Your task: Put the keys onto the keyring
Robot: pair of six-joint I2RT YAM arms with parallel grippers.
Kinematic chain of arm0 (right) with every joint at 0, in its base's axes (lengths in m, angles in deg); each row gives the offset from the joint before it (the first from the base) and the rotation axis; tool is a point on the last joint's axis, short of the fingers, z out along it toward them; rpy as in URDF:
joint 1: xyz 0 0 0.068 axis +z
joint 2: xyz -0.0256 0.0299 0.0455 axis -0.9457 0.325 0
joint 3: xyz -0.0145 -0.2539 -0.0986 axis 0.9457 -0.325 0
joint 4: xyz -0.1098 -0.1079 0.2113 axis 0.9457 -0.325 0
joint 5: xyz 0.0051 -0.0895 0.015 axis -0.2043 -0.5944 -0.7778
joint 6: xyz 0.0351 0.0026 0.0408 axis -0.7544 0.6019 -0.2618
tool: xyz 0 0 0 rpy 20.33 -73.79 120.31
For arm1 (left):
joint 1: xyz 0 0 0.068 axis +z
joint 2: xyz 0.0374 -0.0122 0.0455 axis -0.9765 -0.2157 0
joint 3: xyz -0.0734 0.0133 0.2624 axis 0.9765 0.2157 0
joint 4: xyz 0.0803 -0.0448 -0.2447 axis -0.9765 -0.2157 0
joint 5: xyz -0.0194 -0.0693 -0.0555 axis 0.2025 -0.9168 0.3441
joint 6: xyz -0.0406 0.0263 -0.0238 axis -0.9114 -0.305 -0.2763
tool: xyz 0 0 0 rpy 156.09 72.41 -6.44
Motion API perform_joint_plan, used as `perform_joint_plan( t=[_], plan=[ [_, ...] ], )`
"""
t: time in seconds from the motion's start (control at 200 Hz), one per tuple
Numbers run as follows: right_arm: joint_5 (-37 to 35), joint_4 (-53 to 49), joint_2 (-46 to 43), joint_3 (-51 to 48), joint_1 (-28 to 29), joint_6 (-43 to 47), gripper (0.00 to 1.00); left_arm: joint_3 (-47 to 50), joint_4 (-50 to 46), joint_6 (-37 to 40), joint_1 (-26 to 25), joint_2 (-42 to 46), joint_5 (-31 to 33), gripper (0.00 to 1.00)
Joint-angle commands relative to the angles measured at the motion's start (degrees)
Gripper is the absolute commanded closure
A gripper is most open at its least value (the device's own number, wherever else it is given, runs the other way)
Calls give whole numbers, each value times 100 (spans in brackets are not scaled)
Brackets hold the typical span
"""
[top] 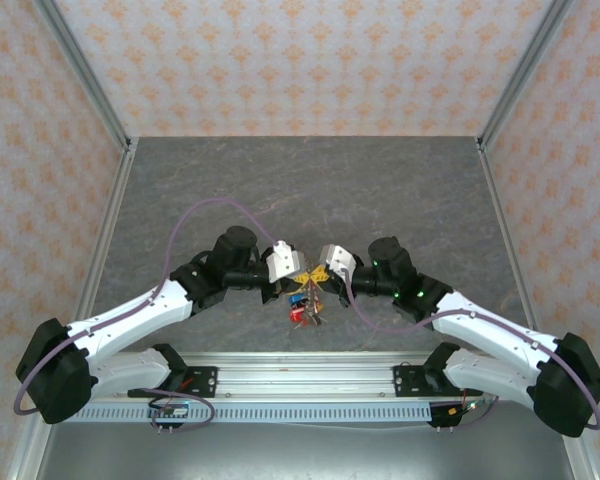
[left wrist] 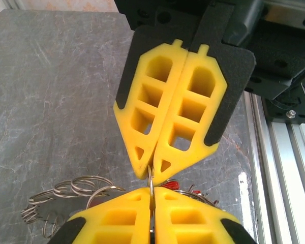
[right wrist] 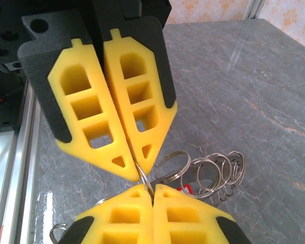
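Note:
My two grippers meet tip to tip above the table's near middle. A thin metal keyring (left wrist: 151, 178) runs edge-on between them. My left gripper (left wrist: 152, 192) is slightly open around its lower part, and the right gripper (left wrist: 153, 170) pinches it from above. In the right wrist view the right gripper (right wrist: 152, 189) is shut on the same keyring (right wrist: 145, 178), facing the left gripper (right wrist: 137, 170). From the top, the left gripper (top: 308, 272) and right gripper (top: 322, 272) touch noses. The keys (top: 302, 305), with red and blue tags, hang just below. A red tag (right wrist: 185, 189) peeks out behind the fingers.
Several small split rings (right wrist: 213, 173) cluster beside the held ring, and they sit to the left (left wrist: 71, 190) in the left wrist view. The aluminium rail (top: 300, 380) runs along the near edge. Grey stone-patterned table (top: 310, 180) lies open behind the arms, walled by patterned panels.

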Motion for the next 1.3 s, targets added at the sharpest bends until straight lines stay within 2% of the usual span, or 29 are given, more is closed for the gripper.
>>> perform_joint_plan(
  t=[0.0, 0.09, 0.26, 0.4, 0.515, 0.581, 0.656, 0.736, 0.881, 1.041, 1.251, 1.296],
  plan=[
    [72, -511, -4, 518, -7, 109, 100, -331, -341, 503, -75, -109, 103, 88],
    [108, -1030, 62, 832, -5, 169, 100, -406, -641, 700, -143, -277, 230, 87],
    [115, -1536, 90, 1203, -6, 268, 100, -405, -444, 619, -175, -371, 273, 88],
    [69, -2107, 166, 1536, -7, 429, 100, -429, -340, 571, -178, -404, 292, 98],
    [74, -2555, 233, 1806, 37, 474, 100, -434, -276, 448, -179, -430, 292, 100],
    [120, -2427, 163, 1739, 37, 401, 100, -354, -93, 321, -179, -392, 268, 100],
    [73, -2012, -1, 1470, 37, 271, 94, -197, 270, 129, -173, -317, 227, 100],
    [-30, -1699, -154, 1175, 37, 153, 91, -98, 520, -28, -170, -243, 80, 100],
    [-15, -1568, -192, 919, 4, 81, 84, -73, 789, -188, -170, -176, -254, 100],
    [32, -1131, -237, 637, -40, -100, 83, -81, 835, -209, -170, -138, -367, 100],
    [-38, -1089, -368, 459, -92, -106, 83, -11, 921, -282, -170, -31, -350, 100],
    [-29, -1058, -382, 428, -94, -123, 86, -7, 914, -287, -172, -9, -363, 100]
  ],
)
